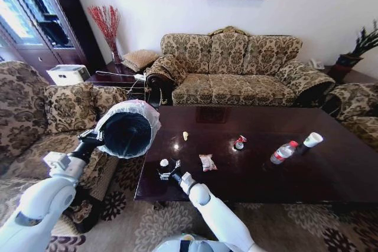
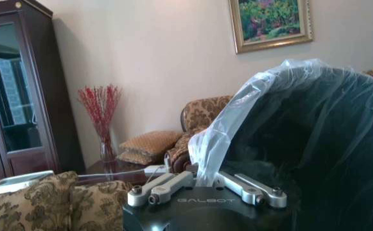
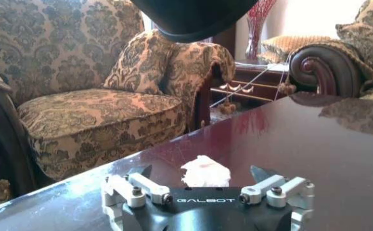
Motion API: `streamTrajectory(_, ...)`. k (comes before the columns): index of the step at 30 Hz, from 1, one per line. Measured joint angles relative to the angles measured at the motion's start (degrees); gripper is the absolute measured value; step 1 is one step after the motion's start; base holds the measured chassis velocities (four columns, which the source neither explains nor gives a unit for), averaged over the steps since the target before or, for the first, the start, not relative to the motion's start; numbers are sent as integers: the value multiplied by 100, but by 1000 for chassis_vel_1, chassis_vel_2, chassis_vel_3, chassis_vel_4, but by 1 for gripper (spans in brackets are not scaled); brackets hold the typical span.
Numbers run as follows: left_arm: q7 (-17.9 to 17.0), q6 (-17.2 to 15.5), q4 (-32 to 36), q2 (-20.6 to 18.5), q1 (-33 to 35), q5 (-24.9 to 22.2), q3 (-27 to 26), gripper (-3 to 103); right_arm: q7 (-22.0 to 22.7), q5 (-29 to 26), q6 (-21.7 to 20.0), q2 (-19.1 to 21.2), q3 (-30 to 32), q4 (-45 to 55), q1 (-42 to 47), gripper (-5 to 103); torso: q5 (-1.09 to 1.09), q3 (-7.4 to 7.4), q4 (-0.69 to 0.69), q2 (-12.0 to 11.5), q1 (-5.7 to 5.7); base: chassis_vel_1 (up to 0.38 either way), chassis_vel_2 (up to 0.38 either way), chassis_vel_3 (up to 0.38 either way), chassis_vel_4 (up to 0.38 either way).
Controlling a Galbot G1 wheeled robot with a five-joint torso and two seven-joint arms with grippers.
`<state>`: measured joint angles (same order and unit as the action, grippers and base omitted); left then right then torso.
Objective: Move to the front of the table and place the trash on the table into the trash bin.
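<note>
Six pieces of trash: all on my worktop [image 1: 331, 175], none in the bin.
White crumpled scrap [image 1: 164, 162]: at the worktop's near left corner, lying between the spread fingers of my right claw [image 1: 167, 171]; in the right wrist view the scrap [image 3: 205, 171] sits on the wood between the fingertips, which do not press it.
Snack wrapper [image 1: 207, 162]: just to the right of that claw, flat on the wood.
Yellowish scrap [image 1: 185, 136]: farther back, toward the sofa.
Red-white crushed wrapper [image 1: 239, 142]: near the middle of the worktop.
Clear bottle [image 1: 284, 152]: red-capped, standing upright toward the right.
White paper cup [image 1: 312, 140]: upright, just beside the bottle.
Trash bin [image 1: 126, 130]: black, lined with a thin white bag, held up in the air off the worktop's left end, tipped so its mouth faces me; the inside looks dark and I cannot tell whether it holds anything.
Left claw [image 2: 205, 185]: clamped on the bin's bagged rim [image 2: 228, 130].
Armchair [image 3: 90, 86]: behind the bin, to my left.
</note>
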<state>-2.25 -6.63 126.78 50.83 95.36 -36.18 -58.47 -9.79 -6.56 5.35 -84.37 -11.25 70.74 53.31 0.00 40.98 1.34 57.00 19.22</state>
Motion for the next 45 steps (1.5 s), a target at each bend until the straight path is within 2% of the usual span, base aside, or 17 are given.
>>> streamTrajectory(7, 0, 0, 0, 0, 0, 0, 0, 0, 55, -13, -196, -37, -54, -64, -19, 70, 0, 0, 0, 0, 0, 0, 0, 0, 0)
streamTrajectory(8, 0, 0, 0, 0, 0, 0, 0, 0, 55, -13, -196, -37, -54, -64, -19, 70, 0, 0, 0, 0, 0, 0, 0, 0, 0)
streamTrajectory(10, 0, 0, 0, 0, 0, 0, 0, 0, 52, -17, -224, -6, -59, -55, -3, 60, 0, 0, -1, 0, 0, 0, 0, 0, 0)
streamTrajectory(12, 0, 0, 0, 0, 0, 0, 0, 0, 50, -19, -234, 3, -59, -50, 0, 60, 0, 0, -1, 0, 0, 0, 0, 0, 0)
streamTrajectory(14, 0, 0, 0, 0, 0, 0, 0, 0, 47, -27, -248, 36, -56, -38, 17, 49, 0, 0, -1, 0, 0, 0, 0, 0, 0)
streamTrajectory(15, 0, 0, 0, 0, 0, 0, 0, 0, 47, -27, -248, 36, -56, -38, 17, 49, 0, 0, -1, 0, 0, 0, 0, 0, 0)
streamTrajectory(18, 0, 0, 0, 0, 0, 0, 0, 0, 48, -35, -258, 95, -79, 41, 47, 33, 0, 0, -1, 0, 0, 0, 0, 0, 0)
streamTrajectory(19, 0, 0, 0, 0, 0, 0, 0, 0, 48, -35, -258, 95, -79, 41, 47, 33, 0, 0, -1, 0, 0, 0, 0, 0, 0)
streamTrajectory(21, 0, 0, 0, 0, 0, 0, 0, 0, 48, -37, -258, 96, -82, 37, 48, 22, 0, 0, -1, 0, 0, 0, 0, 0, 0)
streamTrajectory(23, 0, 0, 0, 0, 0, 0, 0, 0, 48, -37, -257, 95, -81, 34, 48, 22, 0, 0, 0, 0, 0, 0, 0, 0, 0)
streamTrajectory(24, 0, 0, 0, 0, 0, 0, 0, 0, 48, -43, -250, 91, -75, 31, 47, 11, 0, 0, 0, 0, 0, 0, 0, 0, 0)
streamTrajectory(25, 0, 0, 0, 0, 0, 0, 0, 0, 48, -49, -241, 92, -72, 31, 47, 6, 0, 0, 0, 0, 0, 0, 0, 0, 0)
streamTrajectory(27, 0, 0, 0, 0, 0, 0, 0, 0, 48, -56, -230, 98, -68, 34, 50, 6, 0, 0, 0, 0, 0, 0, 0, 0, 0)
streamTrajectory(28, 0, 0, 0, 0, 0, 0, 0, 0, 48, -65, -218, 115, -63, 42, 58, -2, 0, 0, 0, 0, 0, 0, 0, 0, 0)
streamTrajectory(36, 0, 0, 0, 0, 0, 0, 0, 0, 49, -89, -131, 201, 31, 134, 143, -2, 1, 0, 0, 0, 0, 0, 0, 0, 0)
streamTrajectory(40, 0, 0, 0, 0, 0, 0, 0, 0, 79, -225, -138, 443, 88, 550, 307, -2, 1, 0, 0, 0, 0, 0, 0, 0, 0)
streamTrajectory(45, 0, 0, 0, 0, 0, 0, 0, 0, 192, -416, -87, 1123, 295, 1684, 694, -1, 2, 0, 0, 0, 0, 0, 0, 0, 0)
